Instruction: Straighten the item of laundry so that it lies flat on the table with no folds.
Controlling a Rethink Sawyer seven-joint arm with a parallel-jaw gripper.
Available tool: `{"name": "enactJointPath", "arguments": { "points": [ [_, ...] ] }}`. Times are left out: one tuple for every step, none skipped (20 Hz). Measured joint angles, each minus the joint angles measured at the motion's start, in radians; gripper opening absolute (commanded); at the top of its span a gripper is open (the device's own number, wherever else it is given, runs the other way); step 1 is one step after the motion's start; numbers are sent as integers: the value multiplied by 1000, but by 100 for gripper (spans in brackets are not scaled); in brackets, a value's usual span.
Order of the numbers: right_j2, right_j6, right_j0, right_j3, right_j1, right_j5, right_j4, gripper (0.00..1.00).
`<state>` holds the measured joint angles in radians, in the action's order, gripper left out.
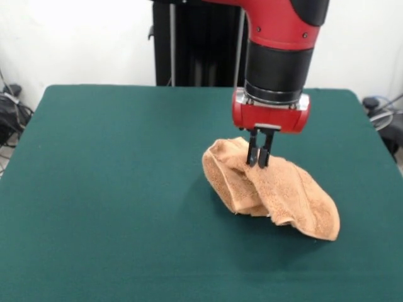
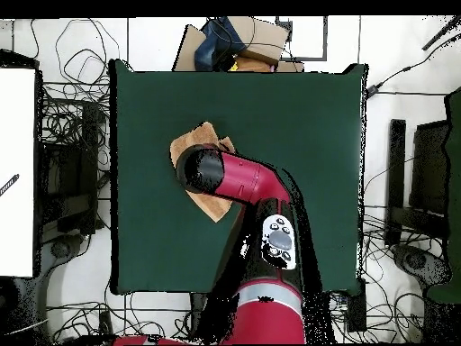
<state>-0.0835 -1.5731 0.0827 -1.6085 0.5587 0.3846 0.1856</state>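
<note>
jaws (image 1: 259, 157) stand narrow, their two black tips pinched on a raised ridge of the towel (image 1: 277, 189) just right of the frame's centre in the front view, so the cloth peaks under them and falls away on both sides. the towel is soft, light terry that will drape and sag rather than hold a shape; it should lift with little effort, though a pinch in the middle of the bundle is likely to drag layers together instead of opening them, and a free corner or an outer edge looks like the better place to take hold for spreading. it is light orange-tan, bunched into a long lump running from the upper left toward the lower right, with a rolled fold tucked under on its left side and a thicker end hanging clear of the bench (image 1: 113, 189) at lower right; no stripe can be made out. by my judgement the straightening is far from done, since several folds overlap. in the overhead view the arm (image 2: 236, 177) covers most of the towel (image 2: 196, 141), which shows only as tan patches above and below it, left of centre over the dark green bench (image 2: 306, 117).
</note>
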Motion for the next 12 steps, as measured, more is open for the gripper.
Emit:
{"name": "enactJointPath", "arguments": {
  "points": [
    [0,0,1,-3,3,0,2,0],
    [0,0,2,-8,7,0,5,0],
    [0,0,4,-13,10,0,8,0],
    [0,0,5,-16,11,0,10,0],
    [0,0,8,-20,12,0,13,0],
    [0,0,13,-27,14,0,19,0],
    [0,0,15,-30,15,0,21,0],
    [0,0,19,-36,17,0,24,0],
    [0,0,24,-42,20,0,26,0],
    [0,0,26,-45,22,0,27,0],
    [0,0,30,-50,25,0,27,0],
    [0,0,38,-57,31,0,28,0]
  ]
}}
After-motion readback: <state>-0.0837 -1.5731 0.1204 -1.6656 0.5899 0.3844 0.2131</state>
